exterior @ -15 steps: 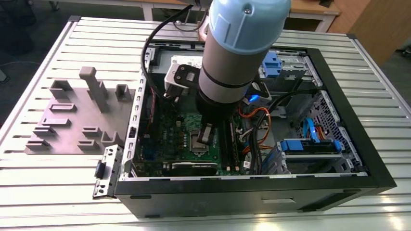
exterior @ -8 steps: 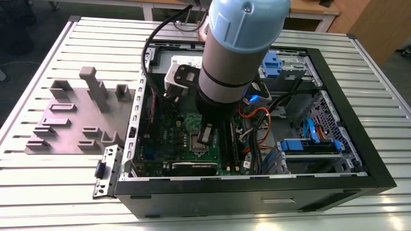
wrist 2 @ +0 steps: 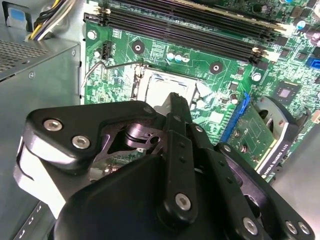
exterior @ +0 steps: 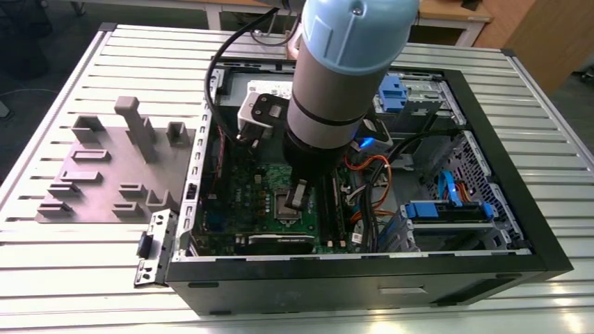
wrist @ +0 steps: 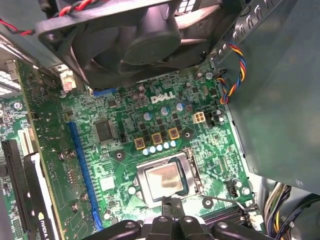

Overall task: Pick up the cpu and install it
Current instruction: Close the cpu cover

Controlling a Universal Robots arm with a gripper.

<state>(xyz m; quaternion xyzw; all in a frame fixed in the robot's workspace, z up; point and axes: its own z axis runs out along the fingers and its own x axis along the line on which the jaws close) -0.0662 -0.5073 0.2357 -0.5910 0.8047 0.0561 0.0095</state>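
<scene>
Black gripper (wrist 2: 175, 98) low over the socket, tip just at the near edge of the cpu (wrist: 166, 178); pressed together, cannot say whether touching the cpu. Carries nothing that can be made out.

Silver-grey cpu lying flat inside the socket frame (wrist: 192, 172) on the green board (wrist: 125, 125), square to the frame.

Past the socket in the first wrist view, a blue slot (wrist: 82, 170), then a black fan (wrist: 135, 35) overhanging the board. Past it in the second wrist view, long dark memory slots (wrist 2: 190, 30).

By the exterior view's clock: pale blue arm (exterior: 343, 62) reaching down into the open black case (exterior: 519, 229), gripper (exterior: 297, 196) over mid-board. Blue drive bracket (exterior: 446, 211) at 3 o'clock of the gripper. Grey fixture (exterior: 111, 174) at 9 o'clock of the case, apart from it, on the slatted metal table (exterior: 83, 278).
</scene>
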